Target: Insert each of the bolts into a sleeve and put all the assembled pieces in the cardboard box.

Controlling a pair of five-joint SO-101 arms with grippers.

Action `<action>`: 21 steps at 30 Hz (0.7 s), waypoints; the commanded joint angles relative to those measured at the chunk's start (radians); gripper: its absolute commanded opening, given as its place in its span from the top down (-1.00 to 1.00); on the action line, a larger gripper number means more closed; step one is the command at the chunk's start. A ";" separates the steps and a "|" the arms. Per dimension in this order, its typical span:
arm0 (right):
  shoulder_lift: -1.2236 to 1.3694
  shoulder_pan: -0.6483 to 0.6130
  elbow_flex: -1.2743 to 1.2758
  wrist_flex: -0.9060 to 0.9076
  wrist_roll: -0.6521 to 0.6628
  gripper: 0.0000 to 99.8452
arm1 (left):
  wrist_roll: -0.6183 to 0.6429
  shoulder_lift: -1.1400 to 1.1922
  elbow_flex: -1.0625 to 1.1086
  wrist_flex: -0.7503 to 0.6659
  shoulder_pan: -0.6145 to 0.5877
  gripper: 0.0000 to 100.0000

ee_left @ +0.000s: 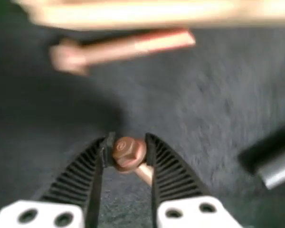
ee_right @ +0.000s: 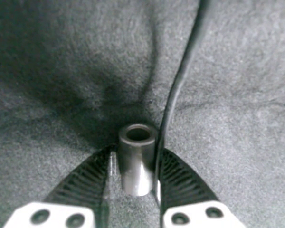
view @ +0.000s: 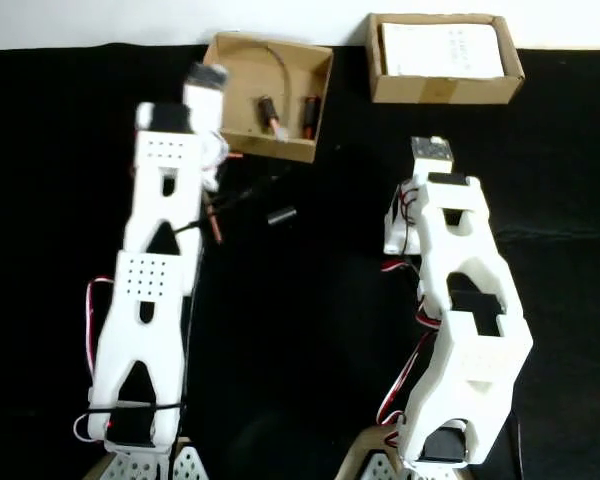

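Left gripper (ee_left: 128, 142) clenched on the hex head of a copper-coloured bolt (ee_left: 128, 154). The shank slants away below the jaws, mostly hidden behind one finger. Judgement: the bolt is small, rigid and light. The head flats give a sure hold, but pinched at the head alone the shank could swing off line. A second bolt (ee_left: 123, 47) lies loose on the black mat (view: 310, 330) just in front of the cardboard box (view: 315, 150), too blurred to make out its thread. The box holds two dark pieces (view: 267, 108), too small to tell if their bolts are seated. A spare sleeve (view: 282, 215) lies on the mat between the arms, near the box and cut off at the left wrist view's edge. Right gripper (ee_right: 137, 153) is closed around another sleeve (ee_right: 137, 164) at mid-barrel, with its open bore facing the wrist camera and free of the fingers. Judgement: smooth stiff metal, likely to slip or twist under a light pinch, so the mid-barrel hold suits it. A dark cable (ee_right: 180, 80) runs beside it. From above, both grippers sit largely under their own arms. A further box (view: 380, 85) at the back, right of centre, holds a white sheet.
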 commanded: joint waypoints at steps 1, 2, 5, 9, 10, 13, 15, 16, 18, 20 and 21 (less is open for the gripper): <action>-0.013 0.004 -0.005 -0.065 -0.003 0.96 | -0.060 -0.021 0.094 0.006 0.047 0.77; -0.013 0.004 -0.005 -0.065 -0.003 0.96 | -0.057 -0.021 0.111 0.006 0.051 0.73; -0.013 0.004 -0.005 -0.065 -0.003 0.96 | -0.014 -0.022 0.134 0.006 0.048 0.66; -0.013 0.004 -0.005 -0.065 -0.003 0.96 | 0.262 -0.045 0.137 0.008 0.012 0.57; -0.013 0.004 -0.005 -0.065 -0.003 0.96 | 0.325 -0.061 0.147 0.009 0.005 0.56; -0.013 0.004 -0.005 -0.065 -0.003 0.96 | 0.420 -0.134 0.214 0.009 0.002 0.55; -0.013 0.004 -0.005 -0.065 -0.003 0.96 | 0.439 -0.205 0.303 0.009 0.018 0.55; -0.013 0.004 -0.005 -0.065 -0.003 0.96 | 0.451 -0.242 0.355 0.009 0.028 0.55; -0.013 0.004 -0.005 -0.065 -0.003 0.96 | 0.476 -0.318 0.472 0.008 0.045 0.55; -0.013 0.004 -0.005 -0.065 -0.003 0.96 | 0.514 -0.369 0.564 0.005 0.050 0.55; -0.013 0.004 -0.005 -0.065 -0.003 0.96 | 0.534 -0.380 0.593 0.005 0.050 0.56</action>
